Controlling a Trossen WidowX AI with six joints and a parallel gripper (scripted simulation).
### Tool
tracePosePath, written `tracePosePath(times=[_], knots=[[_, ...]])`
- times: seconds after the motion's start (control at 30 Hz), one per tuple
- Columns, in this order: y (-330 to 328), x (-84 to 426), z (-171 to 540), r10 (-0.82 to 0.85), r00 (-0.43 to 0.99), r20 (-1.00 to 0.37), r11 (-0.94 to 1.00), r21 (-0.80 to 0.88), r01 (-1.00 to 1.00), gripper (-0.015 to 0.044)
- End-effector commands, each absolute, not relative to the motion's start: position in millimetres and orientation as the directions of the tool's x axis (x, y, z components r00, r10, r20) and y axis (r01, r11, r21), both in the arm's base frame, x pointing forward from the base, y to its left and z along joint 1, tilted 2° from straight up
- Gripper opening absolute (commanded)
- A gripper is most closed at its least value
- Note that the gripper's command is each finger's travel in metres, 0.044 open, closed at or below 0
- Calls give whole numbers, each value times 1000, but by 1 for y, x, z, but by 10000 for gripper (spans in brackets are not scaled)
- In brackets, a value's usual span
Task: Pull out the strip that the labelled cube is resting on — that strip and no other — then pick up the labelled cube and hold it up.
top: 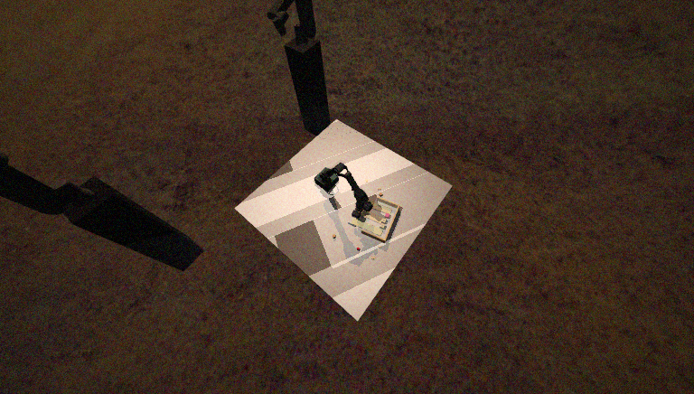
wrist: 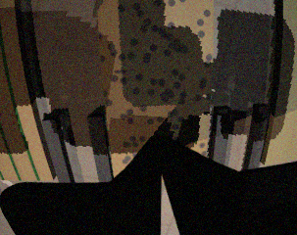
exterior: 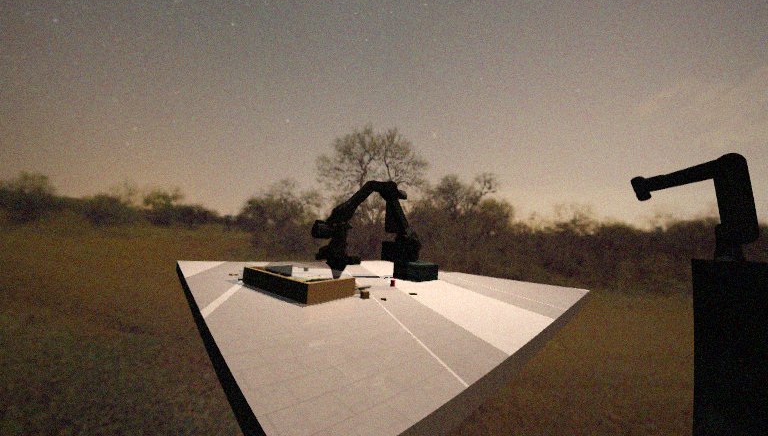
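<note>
My gripper (top: 361, 217) (exterior: 338, 276) (wrist: 158, 144) is shut, pointing down at the near side of the shallow wooden tray (top: 394, 224) (exterior: 331, 291). Nothing shows clearly between its fingertips. In the wrist view a dotted strip (wrist: 202, 25) runs ahead of the tips, largely in shadow, and a green-lined strip (wrist: 29, 139) lies to the left. A small pink cube (top: 387, 214) is in the tray; I cannot tell whether it is the labelled one. No label is readable, and the strip under the cube cannot be made out. The arm and shadows hide part of the tray.
A brown block (top: 379, 194) (exterior: 364, 294) stands outside the tray. A red piece (top: 358, 248) (exterior: 392, 282) and an orange piece (top: 333, 236) lie on the table. The tray's raised walls are beside the gripper. Two other dark arms stand on pillars beyond the table.
</note>
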State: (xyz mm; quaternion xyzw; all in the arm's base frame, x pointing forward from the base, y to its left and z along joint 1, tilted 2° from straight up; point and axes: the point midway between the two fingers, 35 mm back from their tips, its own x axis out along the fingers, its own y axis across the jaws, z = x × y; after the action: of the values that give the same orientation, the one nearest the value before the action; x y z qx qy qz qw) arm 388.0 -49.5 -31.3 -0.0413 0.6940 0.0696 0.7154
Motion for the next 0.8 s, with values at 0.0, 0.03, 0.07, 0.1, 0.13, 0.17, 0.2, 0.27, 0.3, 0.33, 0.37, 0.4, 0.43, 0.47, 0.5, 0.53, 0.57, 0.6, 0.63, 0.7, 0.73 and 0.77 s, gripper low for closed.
tracePosePath(times=[0.0,0.03,0.07,0.1,0.13,0.17,0.2,0.27,0.3,0.33,0.37,0.4,0.43,0.47,0.5,0.53,0.57,0.6,0.63,0.7,0.73,0.77], knots=[[-50,387,-33,37,30,-999,987,32,-157,0],[-51,385,-33,37,30,-999,987,32,-157,0],[-51,384,-33,37,30,-999,987,32,-157,0],[-51,382,-33,37,29,-999,987,32,-157,0],[-51,381,-33,37,29,-999,987,32,-157,0],[-52,379,-33,37,29,-999,987,32,-157,0],[-52,377,-33,37,29,-999,987,32,-157,0],[-52,374,-34,37,29,-999,987,32,-157,0],[-52,373,-34,36,29,-999,987,32,-157,0],[-53,371,-34,36,28,-999,987,32,-157,0],[-53,370,-34,36,28,-999,987,32,-157,0],[-53,368,-34,36,28,-999,987,32,-157,0],[-53,367,-34,36,28,-999,987,32,-157,0],[-53,365,-34,36,28,-999,987,32,-157,0],[-54,364,-35,36,28,-999,987,32,-157,0],[-54,362,-35,36,28,-999,987,32,-157,0],[-54,361,-35,36,27,-999,987,32,-157,0],[-54,359,-35,36,27,-999,987,32,-157,0],[-55,357,-35,36,27,-999,987,32,-157,0],[-55,354,-35,36,27,-999,987,32,-157,0],[-56,353,-36,36,27,-999,987,32,-157,0],[-56,351,-36,36,27,-999,987,32,-157,0]])
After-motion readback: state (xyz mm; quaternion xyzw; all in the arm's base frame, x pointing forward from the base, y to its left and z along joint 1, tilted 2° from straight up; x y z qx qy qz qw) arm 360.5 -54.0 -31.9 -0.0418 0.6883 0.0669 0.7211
